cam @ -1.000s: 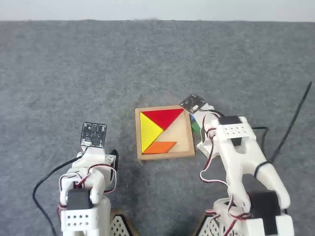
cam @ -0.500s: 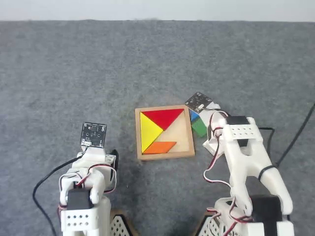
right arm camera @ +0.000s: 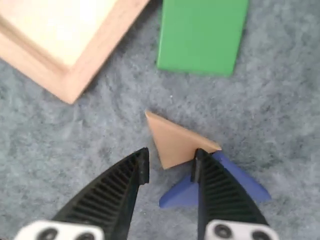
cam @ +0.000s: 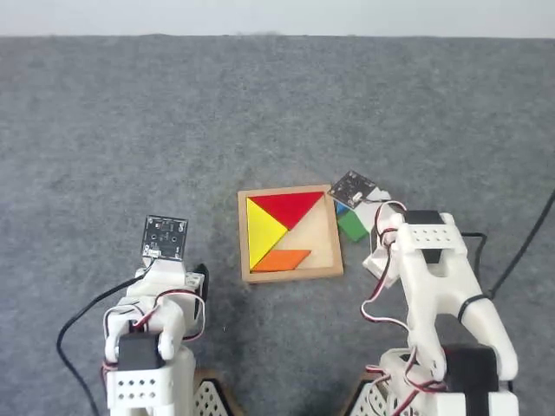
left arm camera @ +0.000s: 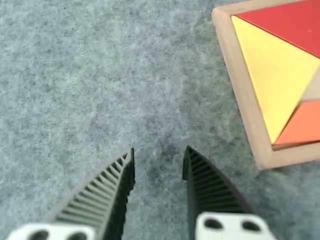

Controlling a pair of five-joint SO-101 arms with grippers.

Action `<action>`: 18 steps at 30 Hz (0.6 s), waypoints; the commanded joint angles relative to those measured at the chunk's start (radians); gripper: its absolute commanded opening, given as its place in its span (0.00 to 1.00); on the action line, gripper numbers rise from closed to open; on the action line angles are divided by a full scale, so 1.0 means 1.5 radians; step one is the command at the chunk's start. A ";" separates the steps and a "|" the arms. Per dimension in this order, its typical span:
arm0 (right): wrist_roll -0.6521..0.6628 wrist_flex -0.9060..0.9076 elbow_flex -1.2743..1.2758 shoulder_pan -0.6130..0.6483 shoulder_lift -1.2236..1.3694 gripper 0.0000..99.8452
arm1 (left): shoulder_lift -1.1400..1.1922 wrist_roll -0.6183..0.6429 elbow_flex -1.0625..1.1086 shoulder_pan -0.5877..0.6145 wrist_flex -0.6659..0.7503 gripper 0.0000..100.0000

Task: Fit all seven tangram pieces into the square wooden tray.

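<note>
green piece (right arm camera: 200,35) beside tray (right arm camera: 95,50) | tan triangle (right arm camera: 172,140) touching blue piece (right arm camera: 240,181)

A grey, felt-covered table (cam: 130,113) carries a square wooden tray (cam: 244,238) near its middle. Just off the tray's right side, a green piece (cam: 351,226) lies flat on the felt. A little farther from the tray, a tan triangle (right arm camera: 175,142) and a blue piece (right arm camera: 240,177) lie touching each other.
</note>
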State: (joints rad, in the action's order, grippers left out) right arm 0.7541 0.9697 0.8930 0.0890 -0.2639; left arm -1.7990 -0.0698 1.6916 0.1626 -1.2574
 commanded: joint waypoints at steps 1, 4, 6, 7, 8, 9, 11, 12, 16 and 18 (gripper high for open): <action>0.007 -0.022 -0.004 -0.007 -0.031 0.21 | -0.018 -0.004 -0.006 0.000 -0.006 0.15; 0.011 -0.022 -0.005 -0.006 -0.032 0.27 | -0.018 -0.004 -0.006 0.000 -0.006 0.15; 0.013 -0.022 -0.005 -0.006 -0.032 0.28 | -0.018 -0.004 -0.006 0.000 -0.006 0.15; 0.014 -0.022 -0.005 -0.006 -0.031 0.28 | -0.018 -0.004 -0.006 0.000 -0.006 0.15; 0.021 -0.022 -0.003 -0.005 -0.031 0.28 | -0.018 -0.004 -0.006 0.000 -0.006 0.15; 0.035 -0.021 -0.001 0.002 -0.031 0.28 | -0.018 -0.004 -0.006 0.000 -0.006 0.15; 0.050 -0.017 0.009 0.022 -0.026 0.28 | -0.018 -0.004 -0.006 0.000 -0.006 0.15; 0.052 -0.019 0.013 0.035 -0.021 0.28 | -0.018 -0.004 -0.006 0.000 -0.006 0.15; 0.052 -0.022 0.011 0.067 0.020 0.28 | -0.018 -0.004 -0.006 0.000 -0.006 0.15; 0.051 -0.019 -0.002 0.067 0.042 0.28 | -0.018 -0.004 -0.006 0.000 -0.006 0.15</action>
State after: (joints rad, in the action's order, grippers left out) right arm 0.8170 0.9513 0.9221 0.1718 -0.2424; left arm -1.7990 -0.0698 1.6916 0.1626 -1.2574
